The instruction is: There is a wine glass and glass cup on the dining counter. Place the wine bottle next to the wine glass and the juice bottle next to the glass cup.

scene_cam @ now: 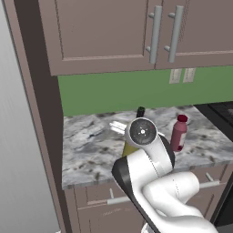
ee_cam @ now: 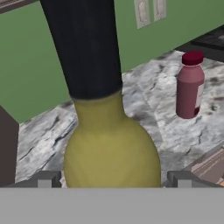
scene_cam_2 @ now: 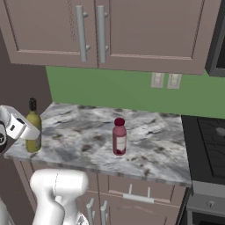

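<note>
The wine bottle (ee_cam: 111, 148), olive-yellow with a black neck, stands upright near the left end of the marbled wall counter (scene_cam_2: 149, 149). It also appears as the wine bottle (scene_cam_2: 33, 129) from the right and the wine bottle (scene_cam: 130, 148) behind my wrist. My gripper (ee_cam: 113, 180) is open, with one fingertip on each side of the bottle's wide body and a small gap at each. The juice bottle (ee_cam: 190, 85), dark red with a maroon cap, stands apart to the right; it is the same juice bottle (scene_cam_2: 119, 136) (scene_cam: 179, 132). The dining counter, wine glass and glass cup are out of view.
Brown upper cabinets (scene_cam_2: 88, 30) hang over the counter, with a green backsplash and two outlets (scene_cam_2: 165, 80) behind. A stove (scene_cam_2: 211, 136) adjoins the counter's right end. A tall dark panel (scene_cam: 41, 113) closes off the left end.
</note>
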